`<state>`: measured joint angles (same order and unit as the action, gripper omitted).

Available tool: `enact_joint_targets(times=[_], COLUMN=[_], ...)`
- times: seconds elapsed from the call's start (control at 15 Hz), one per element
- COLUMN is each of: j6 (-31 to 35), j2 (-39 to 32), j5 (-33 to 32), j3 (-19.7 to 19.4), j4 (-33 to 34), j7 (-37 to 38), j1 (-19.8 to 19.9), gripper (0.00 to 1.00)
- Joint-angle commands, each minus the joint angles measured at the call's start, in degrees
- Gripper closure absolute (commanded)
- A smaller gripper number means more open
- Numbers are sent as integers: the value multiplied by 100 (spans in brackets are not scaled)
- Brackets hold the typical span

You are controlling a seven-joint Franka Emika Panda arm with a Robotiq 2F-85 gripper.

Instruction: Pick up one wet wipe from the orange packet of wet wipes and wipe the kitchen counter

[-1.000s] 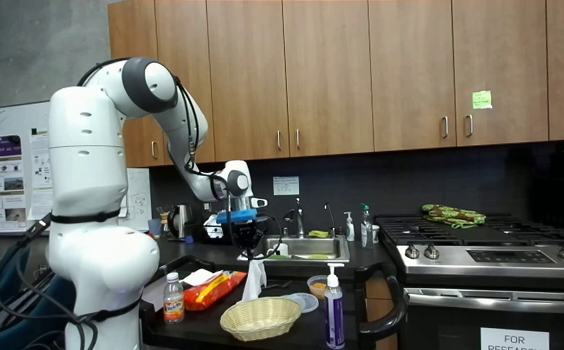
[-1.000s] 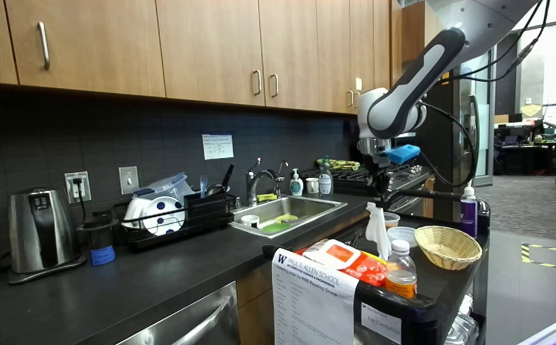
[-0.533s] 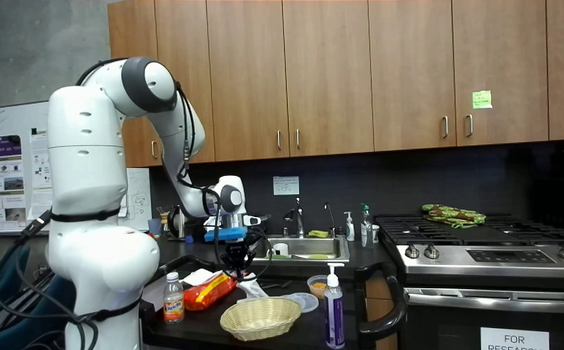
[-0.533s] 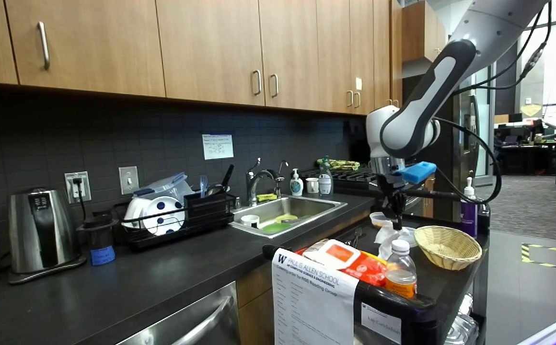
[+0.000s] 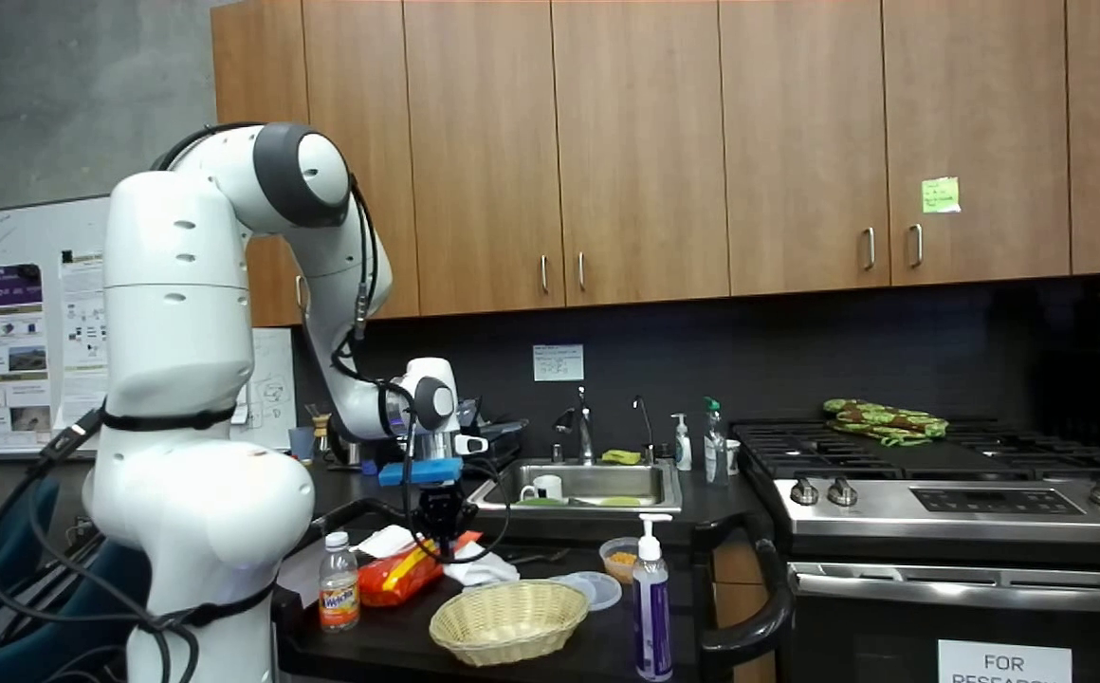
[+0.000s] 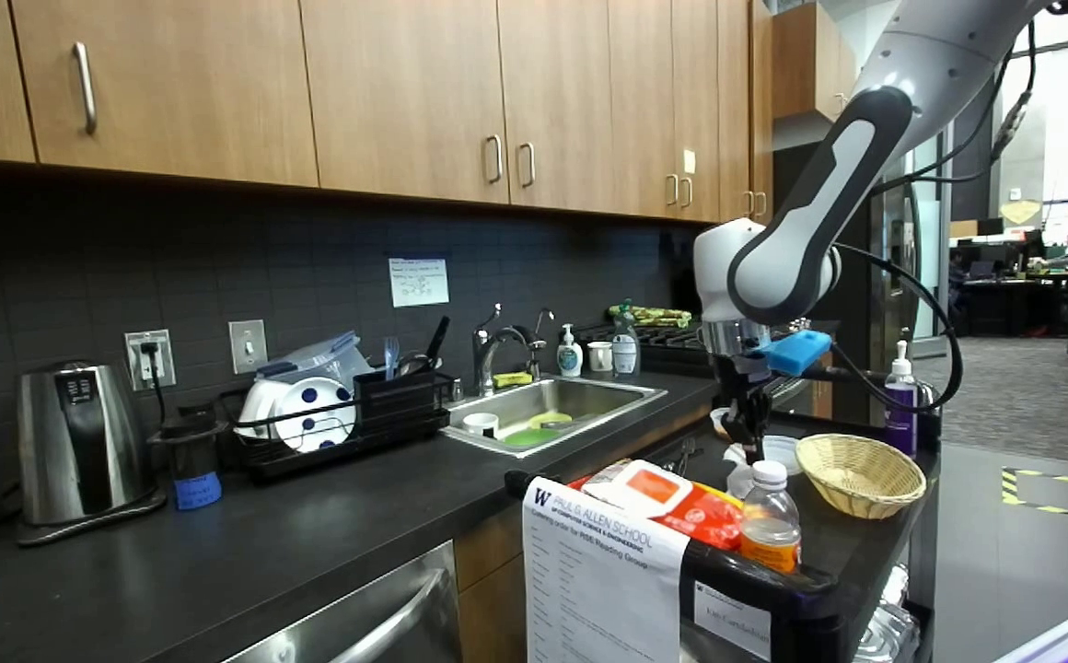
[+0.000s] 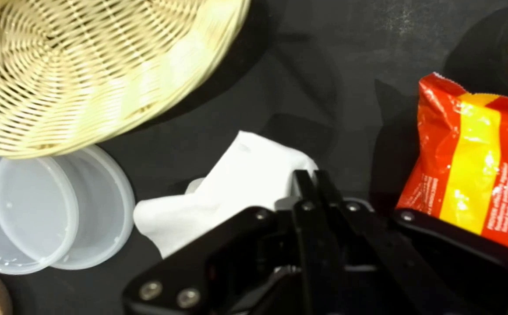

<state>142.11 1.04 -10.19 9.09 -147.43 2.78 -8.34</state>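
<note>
No longer pinching the wipe [image 7: 236,183]: hand [image 7: 312,176] is starting to open above it, the wipe bunched on the dark table [image 7: 337,57] between the lids [image 7: 57,210] and the orange packet [image 7: 468,166], near both. Getting one wipe out reads as done; whether a pass on this table counts as the wiping, can't tell. Kitchen counter [image 6: 313,525], sink [image 6: 589,401] set in it, is past the table, hand off it, so wiping there looks left to do.
</note>
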Motion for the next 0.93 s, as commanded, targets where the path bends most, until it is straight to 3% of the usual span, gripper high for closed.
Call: enact_joint_targets(times=[0.0, 0.6, 0.87], j6=[79, 123, 178], j2=[-192, -465, -627], j5=[-153, -456, -466], j3=[0, -135, -256], j4=[167, 333, 323], j7=[204, 444, 514], j1=[-21, 26, 80], gripper=[63, 2, 0])
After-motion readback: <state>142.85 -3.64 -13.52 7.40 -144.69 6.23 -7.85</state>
